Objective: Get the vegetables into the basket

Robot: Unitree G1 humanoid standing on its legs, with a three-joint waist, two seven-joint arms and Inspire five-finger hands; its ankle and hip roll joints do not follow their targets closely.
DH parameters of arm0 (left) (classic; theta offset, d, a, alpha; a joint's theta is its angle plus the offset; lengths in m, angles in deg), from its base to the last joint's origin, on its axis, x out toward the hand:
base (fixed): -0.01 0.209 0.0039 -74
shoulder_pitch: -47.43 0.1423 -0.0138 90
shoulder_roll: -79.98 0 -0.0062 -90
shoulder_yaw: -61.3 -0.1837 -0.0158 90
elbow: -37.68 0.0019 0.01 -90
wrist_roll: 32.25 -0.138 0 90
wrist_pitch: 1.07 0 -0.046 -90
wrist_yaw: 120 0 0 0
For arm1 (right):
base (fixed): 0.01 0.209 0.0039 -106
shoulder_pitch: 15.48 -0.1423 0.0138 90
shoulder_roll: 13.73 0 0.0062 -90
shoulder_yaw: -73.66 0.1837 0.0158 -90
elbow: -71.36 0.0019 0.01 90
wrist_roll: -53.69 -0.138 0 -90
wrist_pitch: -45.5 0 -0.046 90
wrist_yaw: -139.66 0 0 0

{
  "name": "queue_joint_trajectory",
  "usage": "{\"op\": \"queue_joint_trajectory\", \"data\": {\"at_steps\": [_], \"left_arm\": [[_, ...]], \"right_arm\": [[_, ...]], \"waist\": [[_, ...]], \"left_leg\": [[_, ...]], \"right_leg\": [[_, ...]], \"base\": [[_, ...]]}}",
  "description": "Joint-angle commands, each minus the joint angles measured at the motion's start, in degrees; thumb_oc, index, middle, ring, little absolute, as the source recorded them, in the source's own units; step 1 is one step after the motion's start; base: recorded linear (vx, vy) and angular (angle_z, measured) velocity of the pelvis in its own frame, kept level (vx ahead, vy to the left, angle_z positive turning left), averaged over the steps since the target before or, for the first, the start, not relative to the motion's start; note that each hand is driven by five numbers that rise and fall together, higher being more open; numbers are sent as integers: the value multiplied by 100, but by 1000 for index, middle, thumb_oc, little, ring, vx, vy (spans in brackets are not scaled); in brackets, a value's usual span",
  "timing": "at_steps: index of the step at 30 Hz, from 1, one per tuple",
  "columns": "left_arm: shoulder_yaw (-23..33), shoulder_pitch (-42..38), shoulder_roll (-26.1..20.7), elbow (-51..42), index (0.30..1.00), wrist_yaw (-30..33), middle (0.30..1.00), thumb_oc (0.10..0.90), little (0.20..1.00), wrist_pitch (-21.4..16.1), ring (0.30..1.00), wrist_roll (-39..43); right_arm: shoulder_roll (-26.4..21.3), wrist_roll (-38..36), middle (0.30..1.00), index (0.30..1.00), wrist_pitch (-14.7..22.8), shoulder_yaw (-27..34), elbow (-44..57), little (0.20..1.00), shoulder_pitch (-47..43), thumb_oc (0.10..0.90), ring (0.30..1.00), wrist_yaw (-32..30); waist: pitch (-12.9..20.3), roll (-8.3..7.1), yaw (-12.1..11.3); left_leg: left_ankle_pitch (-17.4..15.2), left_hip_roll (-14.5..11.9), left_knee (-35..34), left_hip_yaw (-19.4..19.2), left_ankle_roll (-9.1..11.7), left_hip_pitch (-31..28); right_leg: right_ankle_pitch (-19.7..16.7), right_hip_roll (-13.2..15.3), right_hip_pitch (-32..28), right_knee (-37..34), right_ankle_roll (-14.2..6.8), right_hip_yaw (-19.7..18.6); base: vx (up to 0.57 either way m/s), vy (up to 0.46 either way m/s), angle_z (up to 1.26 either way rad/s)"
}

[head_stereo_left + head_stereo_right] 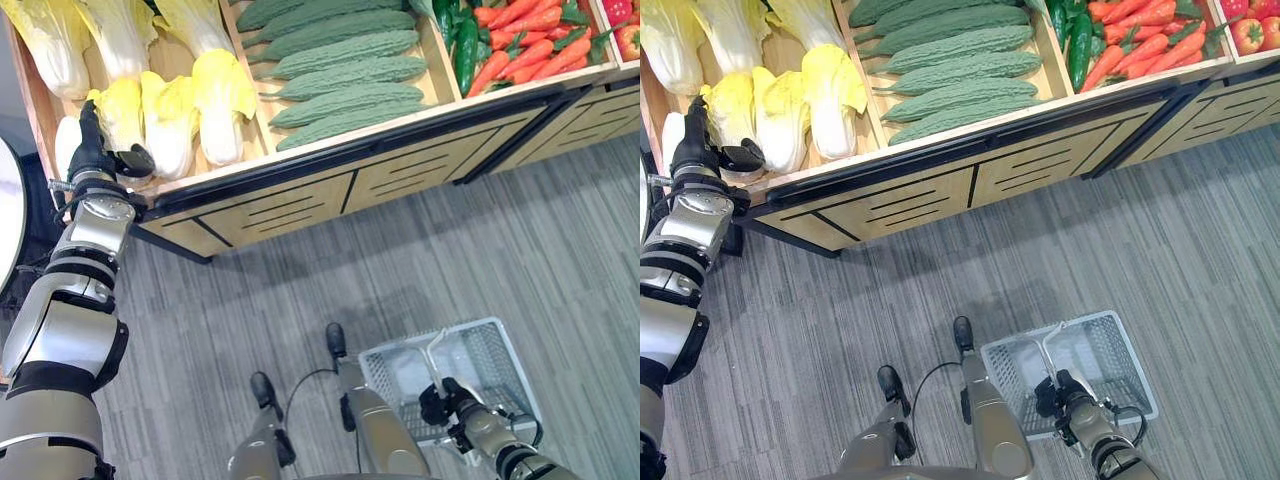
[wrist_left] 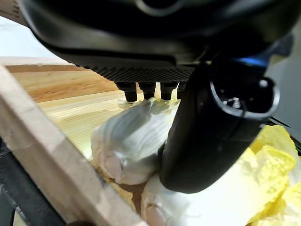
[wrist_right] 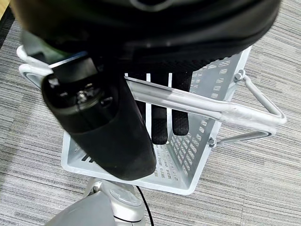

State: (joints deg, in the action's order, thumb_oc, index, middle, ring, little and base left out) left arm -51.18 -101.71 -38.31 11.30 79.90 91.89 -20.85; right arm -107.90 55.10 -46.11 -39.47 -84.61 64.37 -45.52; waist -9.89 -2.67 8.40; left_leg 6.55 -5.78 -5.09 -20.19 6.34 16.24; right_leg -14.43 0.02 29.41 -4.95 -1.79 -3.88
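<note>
We have the left robot hand (image 1: 92,150) up at 10 o'clock of the head view, reaching into the end compartment of the wooden display shelf (image 1: 300,190), where the napa cabbages (image 1: 170,115) lie. Its wrist view shows the fingers (image 2: 141,89) resting on top of one pale cabbage (image 2: 131,141) and the thumb (image 2: 207,136) down along its side, a loose cradle and not yet a firm grip, we judge. Down at 5 o'clock the right robot hand (image 1: 445,400) has its fingers hooked round the handle (image 3: 197,106) of the grey basket (image 1: 490,350), which looks empty. So we are at the 1st pick: next the left fingers must close snugly, then lift clear of the shelf's front lip.
</note>
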Motion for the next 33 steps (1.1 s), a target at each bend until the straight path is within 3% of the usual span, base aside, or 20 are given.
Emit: {"op": "queue_joint_trajectory", "data": {"at_steps": [1,3,4,5,24,30,33], "left_arm": [[172,-321,86,661,1000,50,1000,900,1000,239,1000,66],[204,-327,90,698,1000,30,1000,900,1000,251,1000,119],[212,-329,91,716,371,7,371,451,371,255,371,132],[228,-325,100,698,300,-3,300,400,300,257,300,174],[-27,-94,88,178,300,-255,300,400,300,208,300,-284],[17,240,-156,-511,300,-205,300,400,300,129,300,-483],[214,680,-471,-1488,300,-125,300,400,300,7,300,-573]], "right_arm": [[-243,4,300,300,-94,-316,-46,300,264,400,300,-67],[-234,-30,300,300,-91,-329,-16,300,265,400,300,-57],[-233,-37,300,300,-89,-343,2,300,262,400,300,-54],[-225,-47,300,300,-97,-351,5,300,265,400,300,-45],[-317,22,300,300,-148,-304,-34,300,385,400,300,64],[-374,88,300,300,-175,-167,-104,300,480,400,300,131],[-390,165,300,300,-225,26,-222,300,560,400,300,200]], "waist": [[-108,185,140],[-100,167,135],[-97,156,135],[-95,143,132],[-72,131,12],[-10,206,-127],[69,248,-268]], "left_leg": [[243,-580,9,840,408,215],[253,-587,9,855,407,253],[260,-592,9,867,406,272],[264,-596,9,880,406,286],[226,-536,9,968,359,150],[135,-452,9,1056,311,-230],[21,-364,9,1108,255,-652]], "right_leg": [[200,89,-131,47,-628,187],[194,75,-107,43,-628,206],[186,70,-95,43,-627,216],[182,67,-86,41,-628,223],[214,131,-256,55,-609,304],[310,259,-694,52,-605,378],[439,342,-1174,50,-624,456]], "base": [[0,0,0],[-15,-19,0],[-26,-35,0],[0,0,0],[2,1,0],[31,9,-1],[74,51,16]]}}
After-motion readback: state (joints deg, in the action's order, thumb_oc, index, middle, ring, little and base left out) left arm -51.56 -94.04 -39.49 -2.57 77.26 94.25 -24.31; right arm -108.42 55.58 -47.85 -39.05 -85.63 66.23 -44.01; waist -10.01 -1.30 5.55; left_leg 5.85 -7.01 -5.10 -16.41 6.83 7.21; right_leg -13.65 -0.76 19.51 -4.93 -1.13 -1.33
